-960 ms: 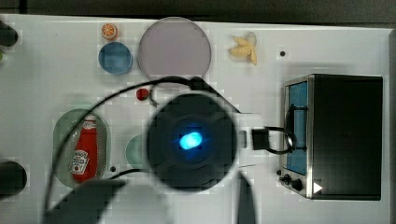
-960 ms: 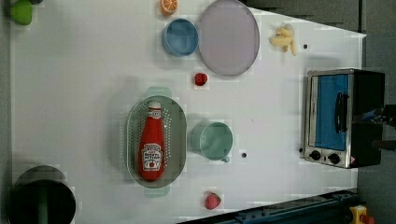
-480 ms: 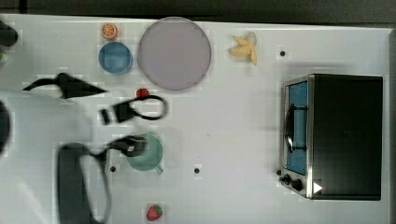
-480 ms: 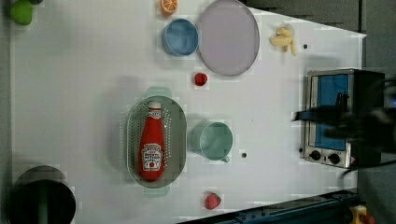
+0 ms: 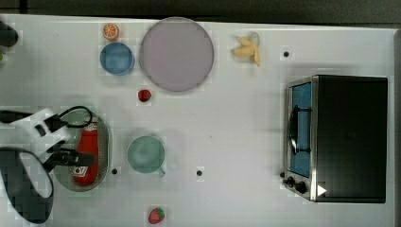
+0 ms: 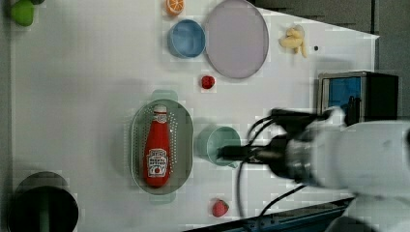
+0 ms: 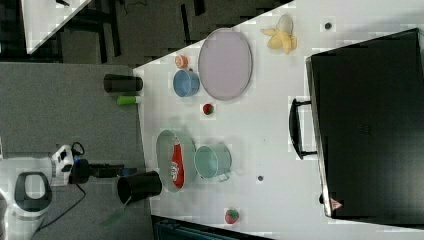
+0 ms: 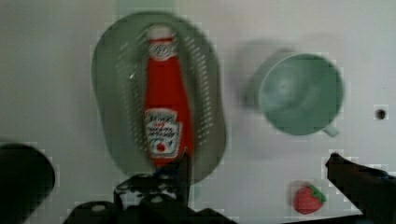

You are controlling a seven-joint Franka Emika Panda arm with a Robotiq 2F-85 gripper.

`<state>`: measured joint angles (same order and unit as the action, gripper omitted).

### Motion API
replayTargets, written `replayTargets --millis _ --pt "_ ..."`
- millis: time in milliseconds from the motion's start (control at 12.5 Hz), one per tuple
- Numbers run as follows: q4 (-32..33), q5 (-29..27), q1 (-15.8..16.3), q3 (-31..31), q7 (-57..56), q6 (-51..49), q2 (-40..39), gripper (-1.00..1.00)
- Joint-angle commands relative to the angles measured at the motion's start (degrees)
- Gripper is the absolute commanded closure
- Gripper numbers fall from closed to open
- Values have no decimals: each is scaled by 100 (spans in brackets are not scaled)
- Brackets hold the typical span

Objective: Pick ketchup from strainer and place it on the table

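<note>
White flat table carries a pale green oval plastic strainer; the red ketchup squeeze bottle lies inside, cap toward twelve o'clock. Tool hovers above, fingers spread apart, empty. Round green mug sits at three o'clock.

The arm has swung to the tabletop's strainer end; its gripper now overlaps the ketchup.

Ketchup lying in strainer, mug beside.
</note>
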<state>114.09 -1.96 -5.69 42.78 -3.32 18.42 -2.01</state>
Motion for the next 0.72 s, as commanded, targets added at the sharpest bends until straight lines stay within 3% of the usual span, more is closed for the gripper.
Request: replayTargets --millis 80,320,720 --pt "224 33 -2 340 300 803 -154 -100" --pt "786 365 34 486 929 1990 -526 -100" --pt "1440 1535 59 457 1771 3335 -1483 -100"
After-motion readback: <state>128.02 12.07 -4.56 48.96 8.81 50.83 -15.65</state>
